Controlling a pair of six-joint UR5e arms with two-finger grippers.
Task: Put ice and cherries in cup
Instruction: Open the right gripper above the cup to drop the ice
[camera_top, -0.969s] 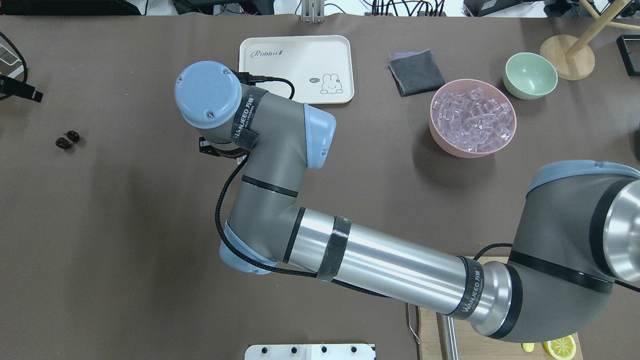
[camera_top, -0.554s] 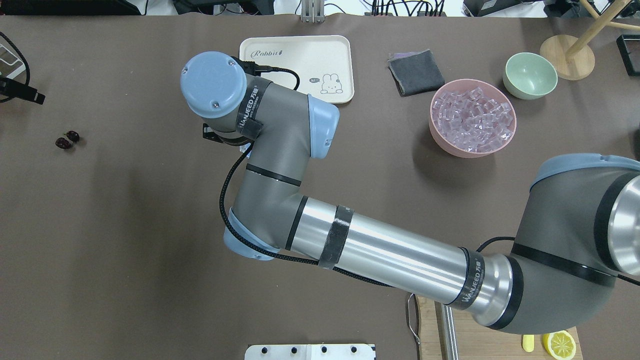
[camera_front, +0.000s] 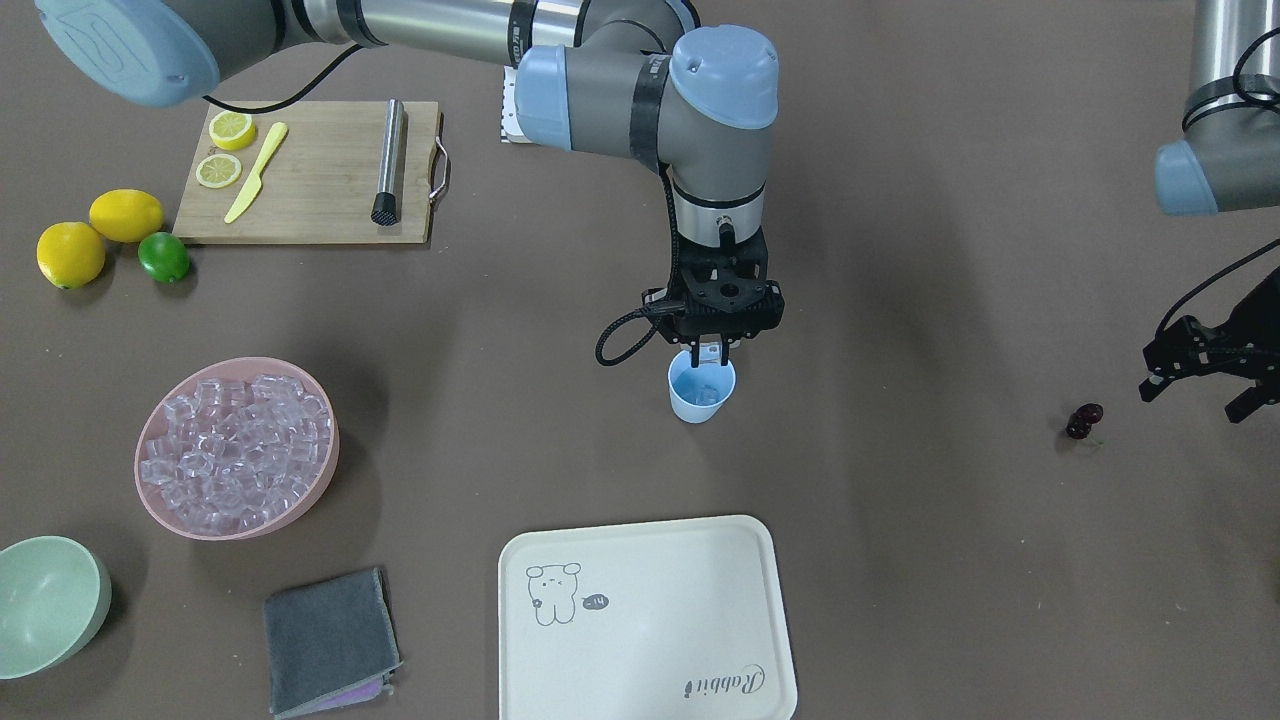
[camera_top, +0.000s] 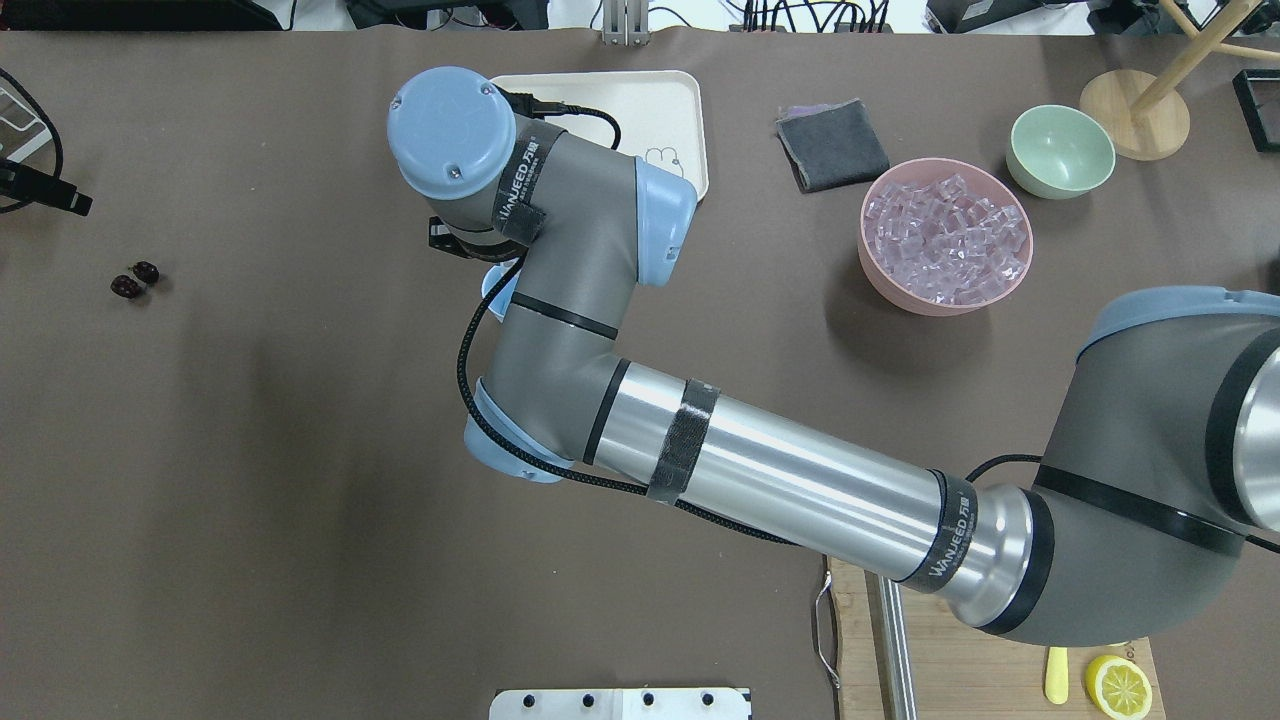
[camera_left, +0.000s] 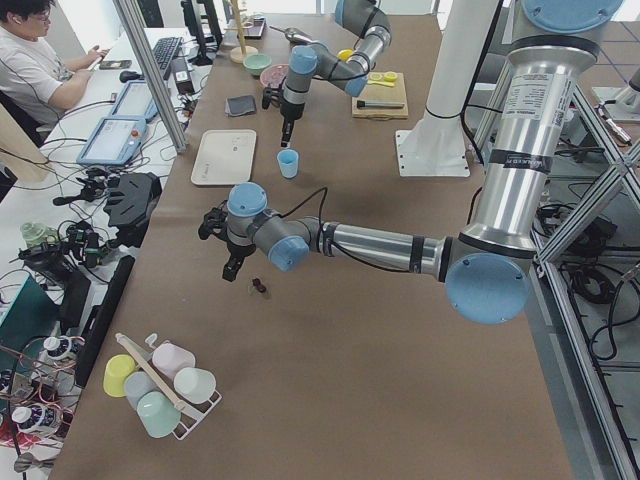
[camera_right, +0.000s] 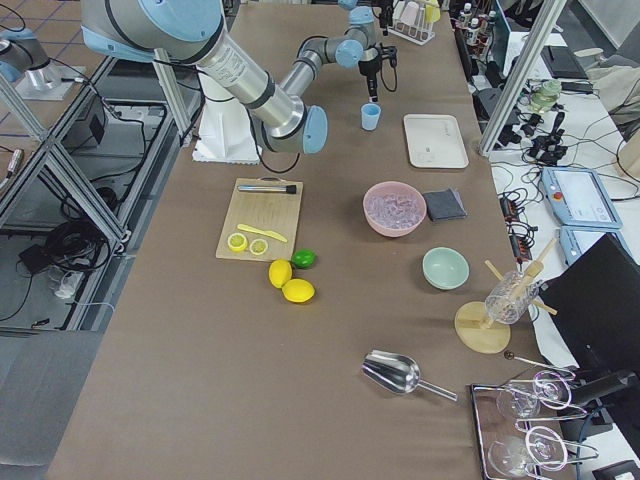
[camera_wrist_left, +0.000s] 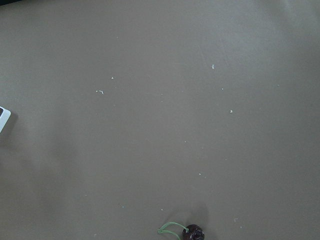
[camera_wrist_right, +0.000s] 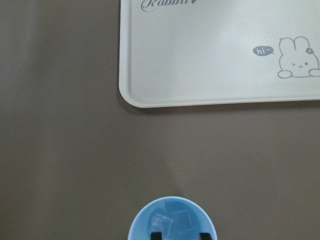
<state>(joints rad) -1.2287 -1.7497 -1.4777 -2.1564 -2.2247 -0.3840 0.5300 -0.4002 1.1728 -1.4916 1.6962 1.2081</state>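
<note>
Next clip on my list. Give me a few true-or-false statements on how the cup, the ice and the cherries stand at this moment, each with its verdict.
1. The cup holds ice cubes. True.
2. The cherries are in the cup. False: they lie on the table, near the left gripper.
3. The right gripper is directly over the cup, jaws closed on an ice cube. True.
4. The pink bowl is empty. False: it is full of ice.
5. The cup stands on the tray. False: it stands on the bare table, apart from the tray.
</note>
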